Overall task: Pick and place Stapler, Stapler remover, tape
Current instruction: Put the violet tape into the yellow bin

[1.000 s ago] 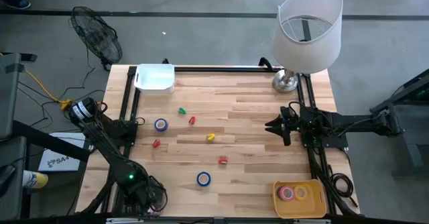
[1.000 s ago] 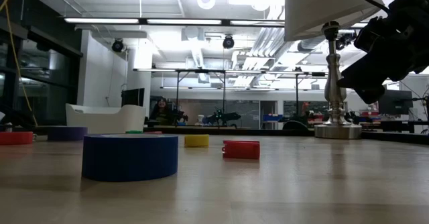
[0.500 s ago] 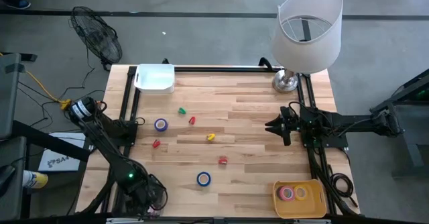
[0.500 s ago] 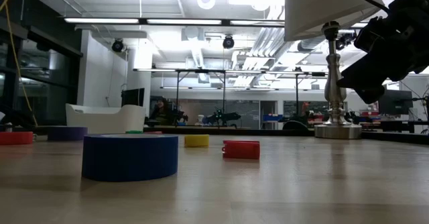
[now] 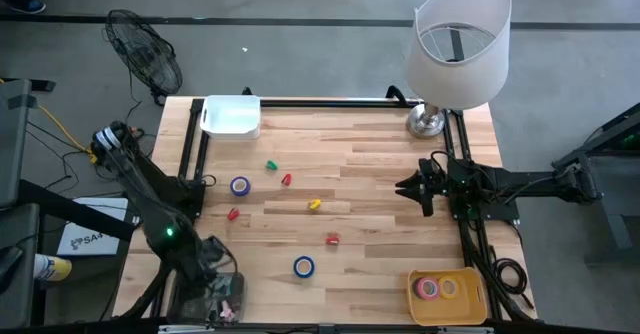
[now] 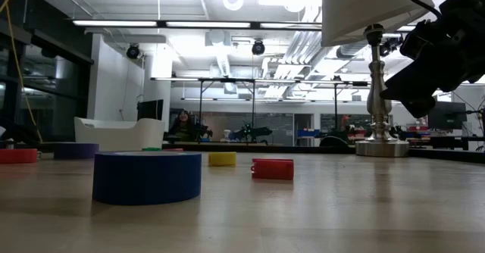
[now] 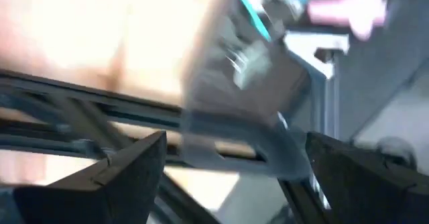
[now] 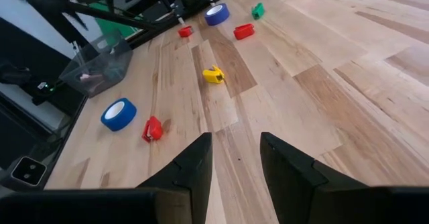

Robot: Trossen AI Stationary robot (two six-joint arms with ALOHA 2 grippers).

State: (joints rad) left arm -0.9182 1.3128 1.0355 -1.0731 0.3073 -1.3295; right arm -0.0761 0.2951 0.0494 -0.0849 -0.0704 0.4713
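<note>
Two blue tape rolls (image 5: 304,266) (image 5: 240,185) lie flat on the wooden table. Around them lie small staple removers: red ones (image 5: 332,239) (image 5: 233,214) (image 5: 286,179), a yellow one (image 5: 314,204) and a green one (image 5: 271,164). My left gripper (image 7: 228,143) hangs open above a clear bin (image 5: 208,296) at the near left corner. Blurred pink and teal things lie in the bin; I cannot tell whether one is the stapler. My right gripper (image 8: 234,163) waits at the table's right side, open, with nothing between its fingers.
A white bin (image 5: 232,115) stands at the far left. A yellow bin (image 5: 472,296) with pink and yellow tape rolls sits at the near right. A lamp (image 5: 455,44) with a white shade stands at the far right. Black frame rails run along both sides.
My left arm has lifted and drawn its gripper up and a little toward the far edge, off the clear bin, which now shows more of itself. The things on the table and my right arm have kept still.
</note>
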